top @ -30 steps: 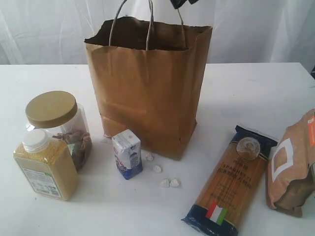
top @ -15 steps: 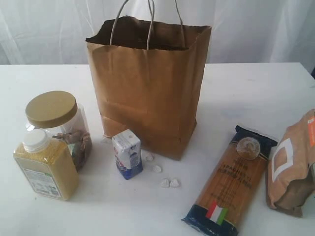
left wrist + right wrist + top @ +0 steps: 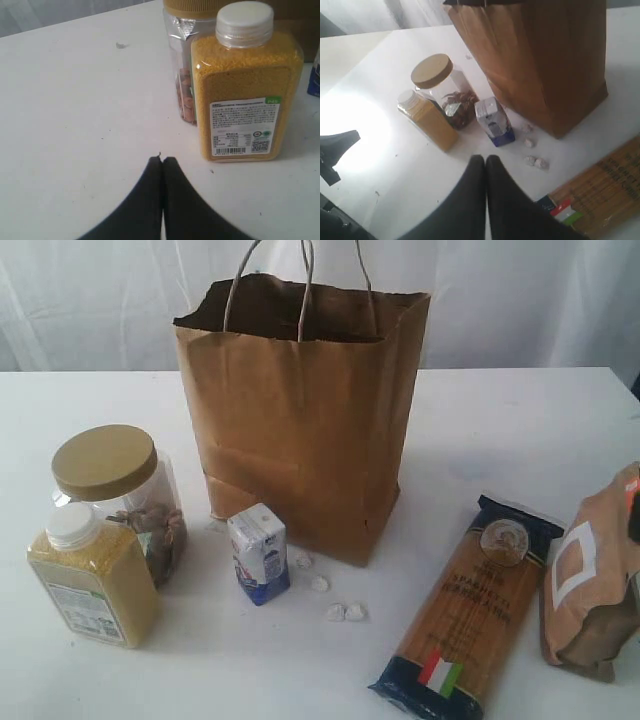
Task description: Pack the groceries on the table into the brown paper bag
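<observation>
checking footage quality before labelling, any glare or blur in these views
Right wrist view: a blown-out glare patch on the table washes out detail there, and the whole picture is soft; left wrist view: the label on the grain bottle is fairly crisp, the shut pincer near the lens a dark shape; exterior view: even light, soft shadows beside the paper bag, no glare.

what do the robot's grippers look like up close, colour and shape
Both look alike. The left gripper and right gripper each have two plain matte black jaws, broad at the base and curving smoothly to narrow tips. No markings or cables show in either wrist view.
</observation>
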`<act>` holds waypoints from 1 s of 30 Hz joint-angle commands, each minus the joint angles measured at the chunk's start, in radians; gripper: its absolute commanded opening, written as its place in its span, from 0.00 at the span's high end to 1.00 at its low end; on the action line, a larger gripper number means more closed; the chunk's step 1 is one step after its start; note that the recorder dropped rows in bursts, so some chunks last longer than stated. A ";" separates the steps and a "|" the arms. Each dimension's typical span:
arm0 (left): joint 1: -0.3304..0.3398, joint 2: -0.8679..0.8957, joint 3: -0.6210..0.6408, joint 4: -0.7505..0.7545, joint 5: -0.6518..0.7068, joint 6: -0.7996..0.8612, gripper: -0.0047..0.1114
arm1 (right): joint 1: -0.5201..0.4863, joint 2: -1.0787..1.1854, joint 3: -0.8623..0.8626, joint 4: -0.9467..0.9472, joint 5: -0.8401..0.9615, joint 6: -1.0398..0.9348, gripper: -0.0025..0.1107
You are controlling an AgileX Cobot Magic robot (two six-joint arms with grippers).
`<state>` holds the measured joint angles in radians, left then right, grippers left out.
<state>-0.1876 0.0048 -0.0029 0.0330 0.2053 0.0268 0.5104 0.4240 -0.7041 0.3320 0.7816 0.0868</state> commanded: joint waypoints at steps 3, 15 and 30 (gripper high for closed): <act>-0.007 -0.005 0.003 0.000 -0.003 0.000 0.96 | 0.001 -0.006 0.028 0.008 -0.032 0.005 0.98; -0.007 -0.005 0.003 0.000 -0.003 0.000 0.96 | 0.001 -0.006 0.040 -0.067 -0.197 -0.196 0.98; -0.007 -0.005 0.003 0.000 -0.003 0.000 0.96 | -0.005 -0.200 0.606 -0.078 -0.613 -0.176 0.98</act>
<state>-0.1876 0.0048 -0.0029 0.0330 0.2053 0.0268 0.5104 0.2875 -0.1657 0.2604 0.1982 -0.1009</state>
